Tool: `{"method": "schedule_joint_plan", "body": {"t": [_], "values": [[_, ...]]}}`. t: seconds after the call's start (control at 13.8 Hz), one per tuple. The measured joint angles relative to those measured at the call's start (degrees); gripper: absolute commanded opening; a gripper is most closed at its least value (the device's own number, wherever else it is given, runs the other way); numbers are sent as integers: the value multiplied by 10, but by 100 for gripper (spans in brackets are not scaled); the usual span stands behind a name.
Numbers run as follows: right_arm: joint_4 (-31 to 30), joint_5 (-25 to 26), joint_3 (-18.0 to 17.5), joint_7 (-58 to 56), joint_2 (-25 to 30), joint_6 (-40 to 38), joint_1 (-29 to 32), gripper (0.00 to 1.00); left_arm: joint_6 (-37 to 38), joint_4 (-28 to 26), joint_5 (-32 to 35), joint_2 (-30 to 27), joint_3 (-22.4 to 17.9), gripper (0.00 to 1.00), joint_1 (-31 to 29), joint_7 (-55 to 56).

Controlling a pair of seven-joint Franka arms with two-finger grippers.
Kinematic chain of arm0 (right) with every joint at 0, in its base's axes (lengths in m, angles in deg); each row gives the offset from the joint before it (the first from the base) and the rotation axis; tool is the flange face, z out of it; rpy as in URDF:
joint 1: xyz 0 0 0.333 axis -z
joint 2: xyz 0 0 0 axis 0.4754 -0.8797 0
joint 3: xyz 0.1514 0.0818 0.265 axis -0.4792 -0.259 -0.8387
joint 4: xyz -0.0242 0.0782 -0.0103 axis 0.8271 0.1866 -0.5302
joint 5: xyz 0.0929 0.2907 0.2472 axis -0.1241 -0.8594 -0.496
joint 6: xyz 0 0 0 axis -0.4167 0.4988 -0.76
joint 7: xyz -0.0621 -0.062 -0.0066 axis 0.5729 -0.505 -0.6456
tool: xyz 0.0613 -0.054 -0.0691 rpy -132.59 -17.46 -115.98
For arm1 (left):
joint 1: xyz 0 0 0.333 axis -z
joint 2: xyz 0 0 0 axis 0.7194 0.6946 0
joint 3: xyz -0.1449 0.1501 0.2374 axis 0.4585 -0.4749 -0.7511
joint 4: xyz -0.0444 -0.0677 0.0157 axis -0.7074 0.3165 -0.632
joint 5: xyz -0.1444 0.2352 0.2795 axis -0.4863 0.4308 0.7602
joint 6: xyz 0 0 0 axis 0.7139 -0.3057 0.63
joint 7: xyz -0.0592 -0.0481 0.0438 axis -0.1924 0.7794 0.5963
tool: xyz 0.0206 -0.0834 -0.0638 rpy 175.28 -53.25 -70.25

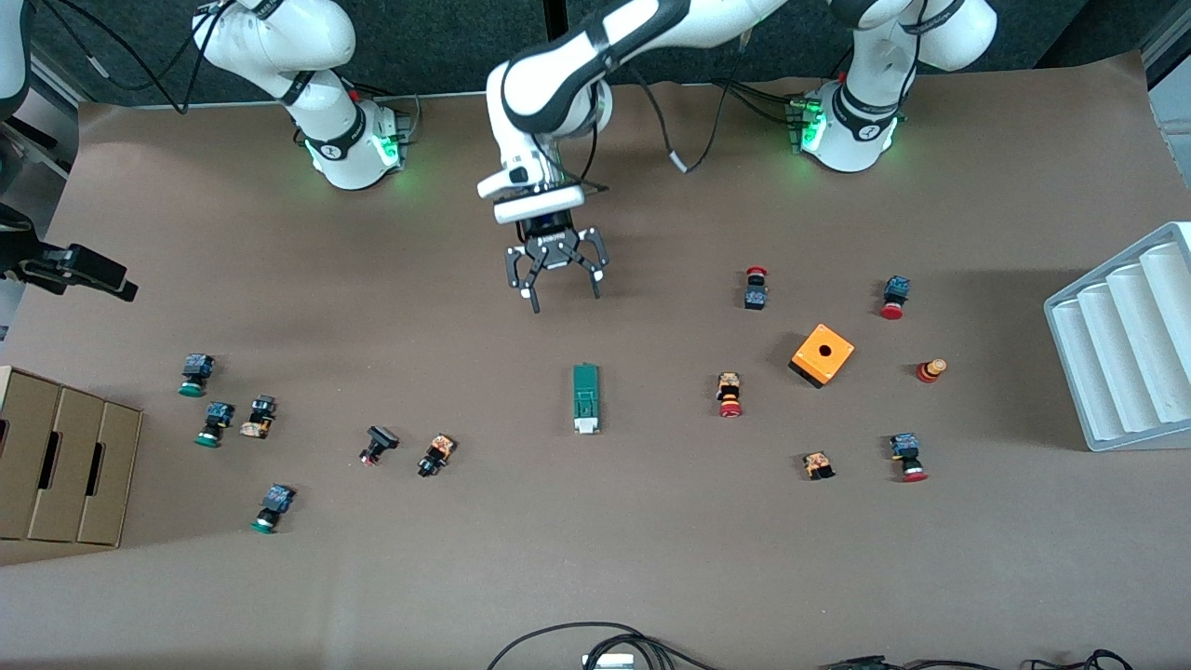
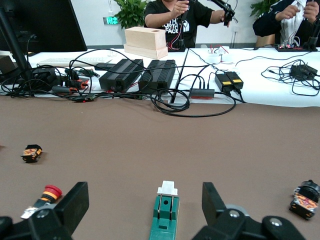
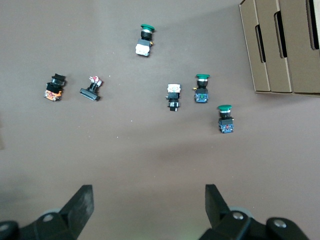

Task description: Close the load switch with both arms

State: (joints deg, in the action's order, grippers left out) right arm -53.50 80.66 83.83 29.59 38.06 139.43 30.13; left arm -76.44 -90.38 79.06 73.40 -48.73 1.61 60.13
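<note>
Left gripper (image 1: 556,282) spread above load switch (image 1: 585,398).

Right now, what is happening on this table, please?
Two robot arms are meant to close the load switch, which lies untouched in the middle of the table among scattered push buttons. The left gripper hangs open over bare table between the arm bases and the switch. The right gripper, also open, is above the green-capped buttons near the cardboard boxes. Nothing is held.

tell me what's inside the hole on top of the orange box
The orange box shows one round hole in its top face. It looks dark; whatever lies inside is hidden from the front view.
</note>
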Motion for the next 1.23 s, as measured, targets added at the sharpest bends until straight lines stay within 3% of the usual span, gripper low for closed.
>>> {"method": "schedule_joint_plan", "body": {"t": [0.29, 0.73, 1.23], "values": [[15, 0, 3, 0, 1, -1, 0, 99, -25, 0, -93, -62, -3, 100, -2, -89], [28, 0, 18, 0, 1, 1, 3, 99, -33, 20, -224, -123, -46, 100, -6, -252], [32, 0, 17, 0, 1, 1, 3, 99, -66, 58, -445, -213, -175, 100, -8, -485]]}}
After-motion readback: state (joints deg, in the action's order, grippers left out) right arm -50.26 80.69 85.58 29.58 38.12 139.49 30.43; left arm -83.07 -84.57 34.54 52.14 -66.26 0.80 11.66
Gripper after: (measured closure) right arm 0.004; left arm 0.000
